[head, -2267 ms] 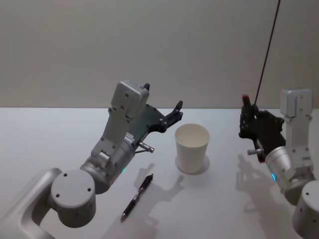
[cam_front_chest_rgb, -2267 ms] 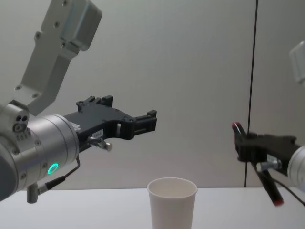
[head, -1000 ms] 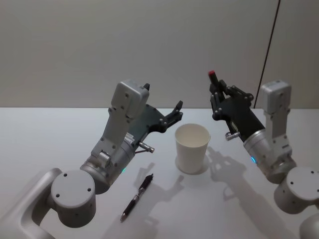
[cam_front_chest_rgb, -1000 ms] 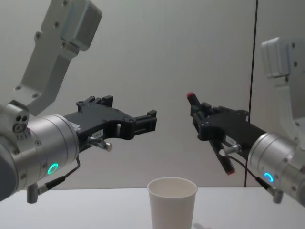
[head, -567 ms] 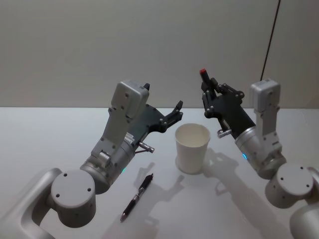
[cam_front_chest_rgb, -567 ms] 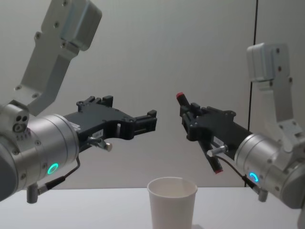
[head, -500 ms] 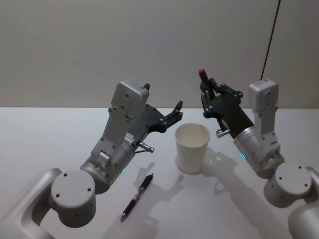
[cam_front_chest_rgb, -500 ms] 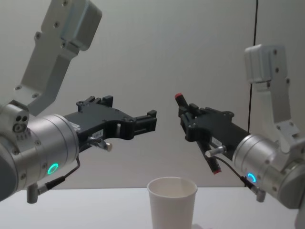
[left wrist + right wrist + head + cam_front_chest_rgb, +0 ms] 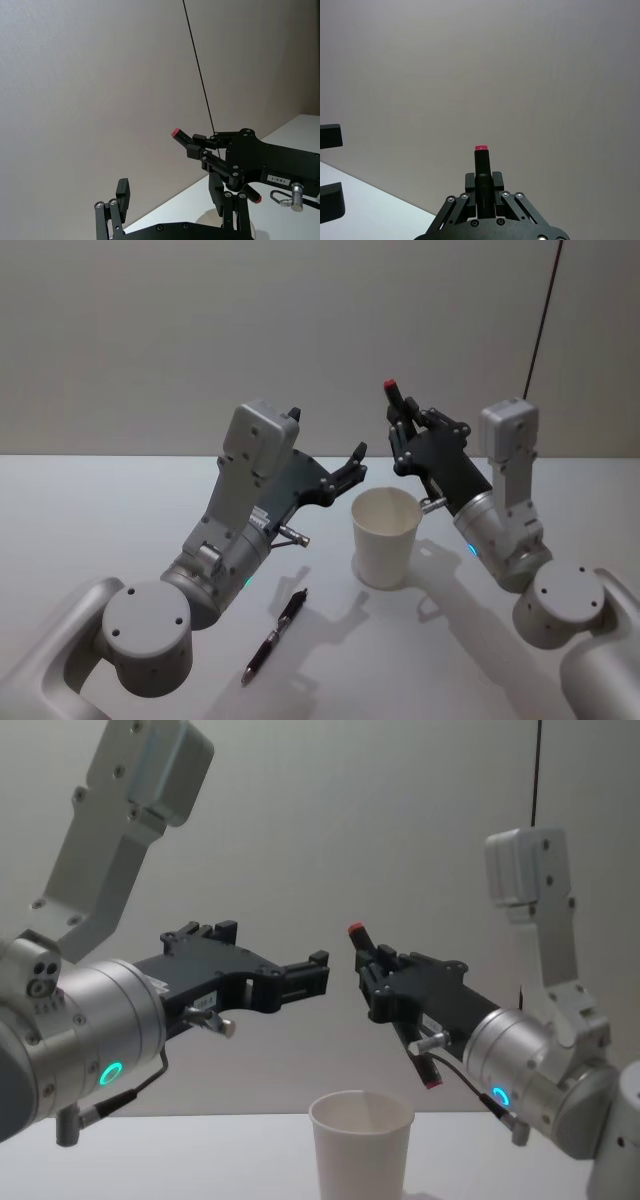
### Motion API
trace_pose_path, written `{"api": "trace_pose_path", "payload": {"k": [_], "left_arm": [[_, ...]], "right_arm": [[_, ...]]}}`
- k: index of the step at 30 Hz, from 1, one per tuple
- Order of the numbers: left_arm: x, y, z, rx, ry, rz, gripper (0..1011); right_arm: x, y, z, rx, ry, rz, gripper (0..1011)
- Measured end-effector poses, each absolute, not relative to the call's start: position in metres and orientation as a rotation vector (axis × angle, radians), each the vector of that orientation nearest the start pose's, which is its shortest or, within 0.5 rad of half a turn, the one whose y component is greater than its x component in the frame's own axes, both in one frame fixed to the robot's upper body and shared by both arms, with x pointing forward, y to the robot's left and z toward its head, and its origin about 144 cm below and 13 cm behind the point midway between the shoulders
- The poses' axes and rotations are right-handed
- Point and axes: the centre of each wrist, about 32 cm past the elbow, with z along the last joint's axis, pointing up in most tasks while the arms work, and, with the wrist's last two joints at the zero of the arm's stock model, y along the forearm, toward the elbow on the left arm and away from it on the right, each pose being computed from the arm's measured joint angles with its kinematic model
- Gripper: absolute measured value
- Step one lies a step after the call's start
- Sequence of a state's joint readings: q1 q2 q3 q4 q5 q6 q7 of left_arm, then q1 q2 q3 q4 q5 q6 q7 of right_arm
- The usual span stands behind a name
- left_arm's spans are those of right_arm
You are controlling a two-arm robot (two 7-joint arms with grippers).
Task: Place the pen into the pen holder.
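Observation:
My right gripper [image 9: 405, 435] is shut on the pen [image 9: 396, 403], a slim black marker with red ends, held tilted in the air. In the chest view the pen [image 9: 421, 1063] hangs with its lower red end just above and slightly right of the rim of the pen holder [image 9: 362, 1145]. That holder is a white paper cup [image 9: 386, 535] standing upright on the table. The right wrist view shows the pen [image 9: 481, 165] sticking up between the fingers. My left gripper [image 9: 355, 465] hovers open to the left of the cup, holding nothing.
A second, thinner dark pen [image 9: 273, 638] lies on the white table [image 9: 100, 520] in front of the cup, near my left arm's base. A plain wall stands behind, with a thin black cable [image 9: 540, 320] hanging at the right.
My right gripper has carried the pen leftward and up from the right side until it hangs by the cup's rim. The left arm, cup and table pen have not moved.

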State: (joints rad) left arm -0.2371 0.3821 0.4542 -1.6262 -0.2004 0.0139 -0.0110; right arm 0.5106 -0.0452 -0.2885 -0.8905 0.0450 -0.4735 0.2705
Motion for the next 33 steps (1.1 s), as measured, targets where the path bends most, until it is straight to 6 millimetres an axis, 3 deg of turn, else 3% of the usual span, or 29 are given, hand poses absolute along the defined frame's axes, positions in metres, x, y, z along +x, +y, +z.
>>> {"api": "trace_pose_path", "payload": {"k": [33], "left_arm": [[0.492,0.198,1.204,0.061,-0.268,1.124,1004]], "right_arm": [[0.602,-0.110,1.119,0.170,-0.230,-0.985,185]]}}
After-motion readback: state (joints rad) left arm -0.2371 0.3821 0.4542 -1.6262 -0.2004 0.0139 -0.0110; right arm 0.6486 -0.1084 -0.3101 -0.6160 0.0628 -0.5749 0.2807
